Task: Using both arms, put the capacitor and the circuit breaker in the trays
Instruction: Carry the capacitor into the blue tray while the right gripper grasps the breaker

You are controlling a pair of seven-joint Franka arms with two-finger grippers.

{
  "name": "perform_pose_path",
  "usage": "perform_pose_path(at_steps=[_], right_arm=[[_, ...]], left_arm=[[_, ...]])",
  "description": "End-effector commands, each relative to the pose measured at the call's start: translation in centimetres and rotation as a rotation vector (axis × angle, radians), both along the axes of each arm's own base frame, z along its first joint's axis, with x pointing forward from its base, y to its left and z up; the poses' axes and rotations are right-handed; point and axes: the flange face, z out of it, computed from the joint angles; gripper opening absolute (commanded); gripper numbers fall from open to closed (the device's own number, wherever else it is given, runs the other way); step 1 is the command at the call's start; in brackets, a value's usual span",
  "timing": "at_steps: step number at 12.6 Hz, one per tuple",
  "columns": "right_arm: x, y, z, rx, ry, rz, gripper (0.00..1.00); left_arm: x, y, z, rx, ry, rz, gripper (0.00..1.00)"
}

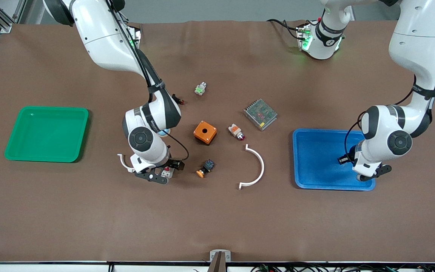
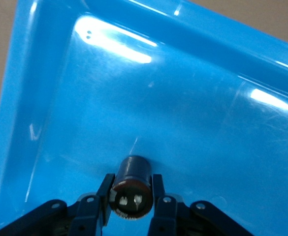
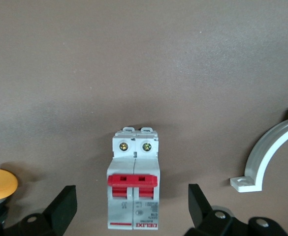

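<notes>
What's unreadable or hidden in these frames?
- Front view: the capacitor is not visible; the left gripper over the blue tray hides it.
- Front view: the circuit breaker is mostly covered by the right gripper.
- Right wrist view: the breaker's fine print is too small to read.
- Left wrist view: whether the capacitor touches the tray floor is unclear.

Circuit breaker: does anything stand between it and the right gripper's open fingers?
Nothing visible does. The circuit breaker lies on the table between the open fingers of the right gripper, with clear gaps on both sides.
</notes>
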Motion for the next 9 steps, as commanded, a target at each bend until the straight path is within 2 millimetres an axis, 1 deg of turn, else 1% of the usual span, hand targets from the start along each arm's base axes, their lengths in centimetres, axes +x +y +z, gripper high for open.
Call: perform_pose_path(at_steps=[1,2,3,4,5,6,7,8,9], right_arm=[[0.6,-0.5,-0.9,0.015,0.009,-0.033,0.87],[0.6,-0.8,-1.3,0.011,0.016,-0.038,0.71],[0.5,-0.7,-1.3,0.01,0.019,-0.036,0.49],[0.6,-0.9,-1.2,0.01,0.02,-0.034,0.29],[0.5,-0.3,-1.1,0.011,0.016,-0.022,0.13],[0.3,0.3,-0.7,0.013,0.015,-0.011,0.04],[0.8,0.2,0.3,0.022,0.001,-0.015,0.03],[1.5,0.0,1.7,0.033,-0.018,-0.021,0.03],[2.1,-0.7,3.4,0.028,-0.016,-0.02,0.03]], left_arm=[[0.3,-0.3,1.8,0.002,-0.023,-0.034,1.0],[0.6,-0.3,4.5,0.008,-0.042,-0.05,1.0],[1.0,-0.1,7.8,0.019,-0.054,-0.066,1.0],[1.3,0.3,11.7,0.028,-0.066,-0.084,1.0],[1.3,0.6,16.0,0.039,-0.075,-0.111,1.0],[1.1,0.6,19.4,0.045,-0.089,-0.146,1.0],[0.8,0.7,23.8,0.046,-0.12,-0.195,1.0],[0.1,0.8,27.4,0.052,-0.135,-0.247,1.0],[-0.7,1.1,30.8,0.058,-0.144,-0.282,1.0]])
